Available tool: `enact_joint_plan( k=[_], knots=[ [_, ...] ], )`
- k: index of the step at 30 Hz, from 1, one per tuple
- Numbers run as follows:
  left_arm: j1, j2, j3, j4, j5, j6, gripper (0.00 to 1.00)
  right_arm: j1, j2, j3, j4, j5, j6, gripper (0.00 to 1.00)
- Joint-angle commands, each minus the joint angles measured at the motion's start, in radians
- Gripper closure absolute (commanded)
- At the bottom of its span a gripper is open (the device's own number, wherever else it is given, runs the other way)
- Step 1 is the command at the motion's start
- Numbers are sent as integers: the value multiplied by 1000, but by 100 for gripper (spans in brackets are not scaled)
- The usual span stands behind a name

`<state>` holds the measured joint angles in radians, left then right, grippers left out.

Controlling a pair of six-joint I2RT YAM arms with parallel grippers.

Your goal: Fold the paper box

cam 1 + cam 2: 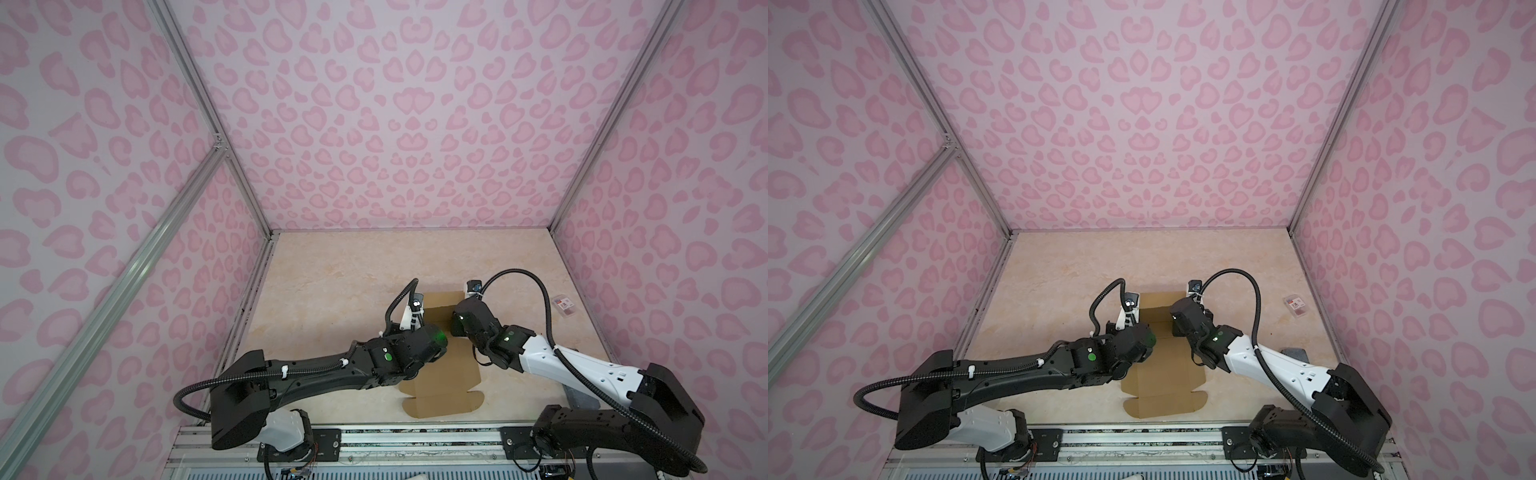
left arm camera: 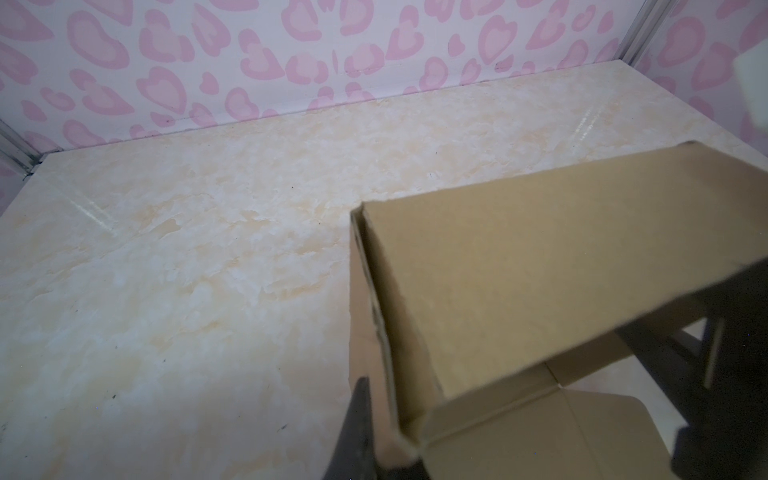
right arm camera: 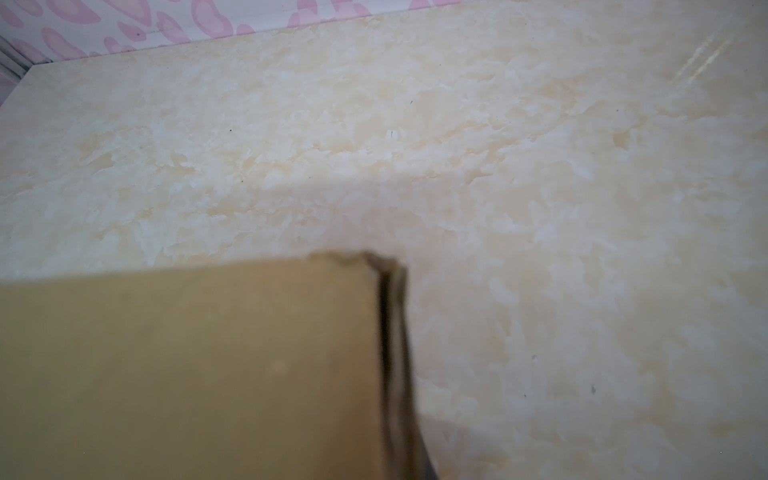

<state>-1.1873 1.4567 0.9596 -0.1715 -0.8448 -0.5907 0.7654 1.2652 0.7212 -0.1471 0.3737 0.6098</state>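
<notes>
The paper box (image 1: pixel 440 386) is a brown die-cut cardboard sheet, seen in both top views (image 1: pixel 1163 386). Its near flaps lie flat by the table's front edge, and its far part stands up between my two grippers. My left gripper (image 2: pixel 382 440) is shut on the box's left side wall (image 2: pixel 374 332), with one dark finger (image 2: pixel 357 415) outside it. A broad brown panel (image 2: pixel 540 270) leans over beside it. My right gripper (image 3: pixel 399 436) is shut on the right edge of the cardboard (image 3: pixel 390 353). Both sets of fingertips are hidden under the wrists in the top views.
A small clear packet with a red-white label (image 1: pixel 565 306) lies at the right, also visible in a top view (image 1: pixel 1296 306). A grey pad (image 1: pixel 1293 354) sits near the right arm. Pink patterned walls enclose the marble table, and a metal rail (image 1: pixel 374 436) runs along the front.
</notes>
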Motion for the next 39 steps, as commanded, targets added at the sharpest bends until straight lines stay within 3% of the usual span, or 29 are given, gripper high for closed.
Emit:
enact_joint_plan(
  k=[1, 31, 39],
  knots=[
    [-5, 8, 11, 21, -7, -12, 99, 0, -5, -12, -5, 12, 6, 100],
    [-5, 39, 2, 46, 11, 0, 92, -2, -58, -26, -16, 36, -5, 100],
    [-3, 37, -4, 48, 13, 3, 97, -2, -63, -28, -10, 19, -8, 100]
  ],
)
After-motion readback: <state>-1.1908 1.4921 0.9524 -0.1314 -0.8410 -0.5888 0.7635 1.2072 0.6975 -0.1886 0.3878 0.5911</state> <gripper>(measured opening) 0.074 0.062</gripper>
